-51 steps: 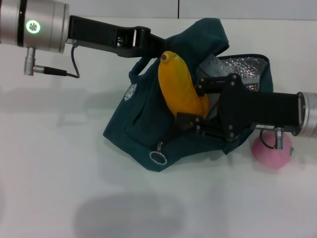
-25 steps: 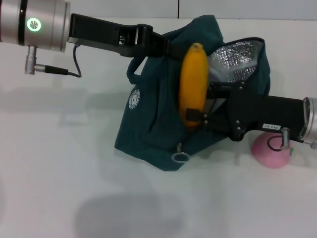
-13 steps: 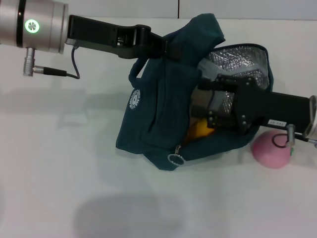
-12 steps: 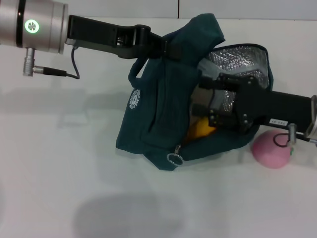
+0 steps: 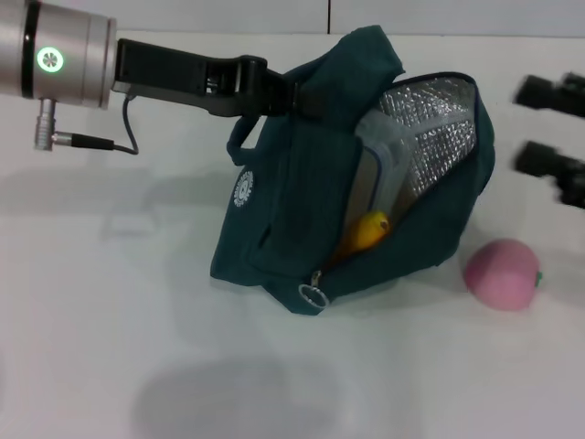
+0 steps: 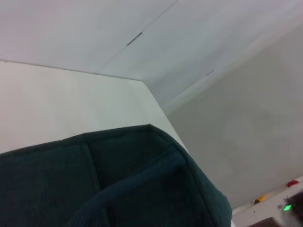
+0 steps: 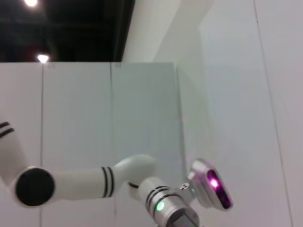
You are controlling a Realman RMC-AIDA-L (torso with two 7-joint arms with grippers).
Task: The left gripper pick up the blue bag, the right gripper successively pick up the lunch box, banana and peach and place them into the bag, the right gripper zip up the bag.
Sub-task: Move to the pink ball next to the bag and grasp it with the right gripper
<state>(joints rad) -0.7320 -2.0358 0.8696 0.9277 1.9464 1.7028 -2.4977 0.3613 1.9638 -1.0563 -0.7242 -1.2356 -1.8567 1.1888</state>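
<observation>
Left gripper (image 5: 274,91) clamps the blue bag (image 5: 302,210) by its handle; right gripper (image 5: 548,128) hangs open, empty; the peach (image 5: 501,274) looks round, soft, roll-prone; grasp across its middle, gently.

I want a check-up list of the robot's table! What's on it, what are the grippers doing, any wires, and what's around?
Surface: white table, bare in front.
Job's things: blue bag held up, mouth open, foil lining showing; lunch box and banana inside; peach on the table beside the bag, apart from it.
Clutter: nothing seen.
Grippers: left gripper shut on the bag's top; right gripper open, empty, away from the bag.
Cables: thin black cable under the left arm's silver cylinder.
Surroundings: white wall panels behind the table.
</observation>
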